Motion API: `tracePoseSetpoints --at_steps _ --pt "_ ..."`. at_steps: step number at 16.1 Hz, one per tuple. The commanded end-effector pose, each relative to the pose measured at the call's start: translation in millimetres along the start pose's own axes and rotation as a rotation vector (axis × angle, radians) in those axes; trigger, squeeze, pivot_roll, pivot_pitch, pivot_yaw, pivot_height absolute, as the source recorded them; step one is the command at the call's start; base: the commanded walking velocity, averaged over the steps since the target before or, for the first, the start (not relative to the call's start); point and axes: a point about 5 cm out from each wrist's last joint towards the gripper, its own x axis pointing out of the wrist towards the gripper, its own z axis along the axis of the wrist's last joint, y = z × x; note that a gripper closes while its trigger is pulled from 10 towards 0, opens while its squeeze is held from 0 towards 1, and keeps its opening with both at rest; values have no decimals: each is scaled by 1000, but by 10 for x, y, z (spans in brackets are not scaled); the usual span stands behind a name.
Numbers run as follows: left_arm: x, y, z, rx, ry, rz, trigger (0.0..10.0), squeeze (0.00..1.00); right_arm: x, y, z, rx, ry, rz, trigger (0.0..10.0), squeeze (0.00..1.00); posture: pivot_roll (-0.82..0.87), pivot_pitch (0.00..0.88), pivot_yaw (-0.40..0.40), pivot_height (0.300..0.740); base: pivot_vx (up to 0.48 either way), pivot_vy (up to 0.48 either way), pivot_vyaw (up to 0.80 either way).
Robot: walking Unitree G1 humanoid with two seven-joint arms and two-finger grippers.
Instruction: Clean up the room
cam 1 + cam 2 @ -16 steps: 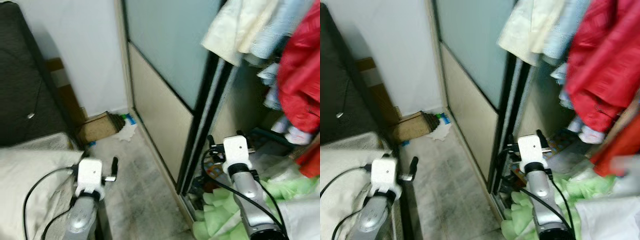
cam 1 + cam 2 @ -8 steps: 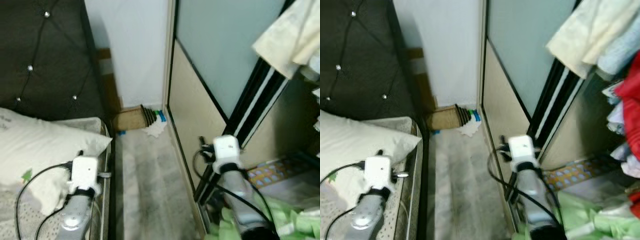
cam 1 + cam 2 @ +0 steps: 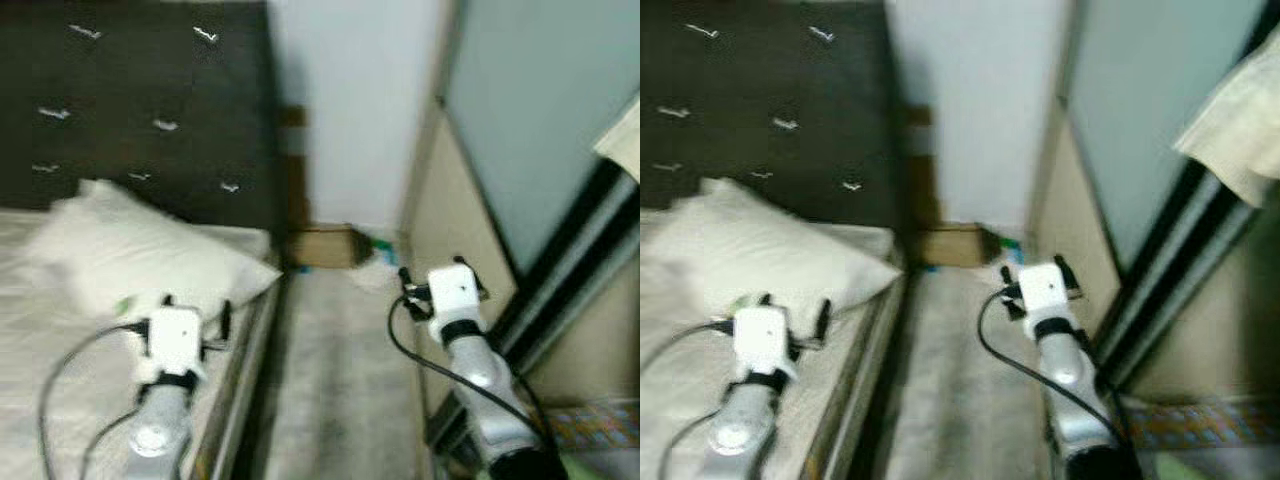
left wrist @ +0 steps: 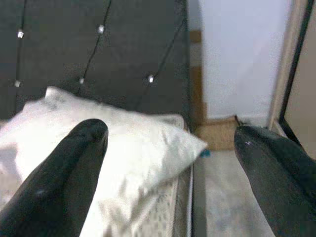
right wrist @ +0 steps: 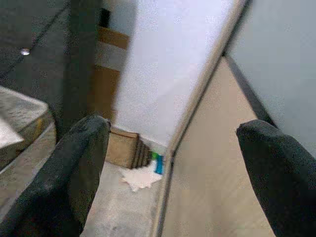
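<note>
1. Your left gripper [image 4: 168, 163] has its two black fingers spread wide apart with nothing between them; it hangs above the near edge of the bed [image 3: 60, 330].
2. Just ahead of that gripper lies a white pillow [image 4: 123, 143], its pointed corner reaching toward the mattress edge beside the aisle. Behind the pillow stands the dark tufted headboard [image 4: 98, 54].
3. Your right gripper [image 5: 168, 177] is also wide apart and holds nothing. It is raised over the floor strip [image 3: 340, 380], close beside the beige lower panel of the wardrobe's sliding door [image 5: 222, 163].
4. The loose things that need tidying lie well ahead of the right gripper, at the far end of the aisle against the white wall [image 5: 163, 64]: a crumpled white paper or cloth [image 5: 140, 177] on the floor, with a small blue-and-green item [image 5: 158, 163] touching its far side, right at the door's corner.
5. Just beside the white scrap sits a low brown cardboard box [image 5: 123, 148], tucked into the corner between the wall and the headboard. You cannot tell what is inside it.
6. Your open room is the narrow grey floor strip, bounded by the bed frame on your left and the sliding door's black track [image 3: 560, 300] on your right.
7. A pale garment [image 3: 1230, 140] hangs at the upper right, in front of the frosted door panel [image 3: 1140, 90].
8. The head views are blurred, so finer detail is unclear.
</note>
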Motion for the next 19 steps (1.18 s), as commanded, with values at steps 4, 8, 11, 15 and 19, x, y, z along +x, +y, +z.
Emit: tracePoseSetpoints --at_steps 4,8,11,15,19 --pt "-15 32 -3 1 7 20 10000 0 50 21 63 8 -18 29 10000 0 17 0 -55 740 0 0 800" --pt "-34 -19 -27 2 15 14 10000 0 46 32 64 12 -19 36 10000 0 10 0 -51 740 0 0 800" --pt "-36 -34 -31 10 17 -1 10000 0 34 44 57 18 -18 45 10000 0 7 0 -50 740 0 0 800" --pt "-26 -71 -12 32 3 -23 10000 0 54 48 76 17 -30 55 10000 0 12 0 -52 740 0 0 800" --pt "-30 -41 0 31 0 -7 10000 0 68 83 90 29 -36 76 10000 0 23 0 -54 740 0 0 800"
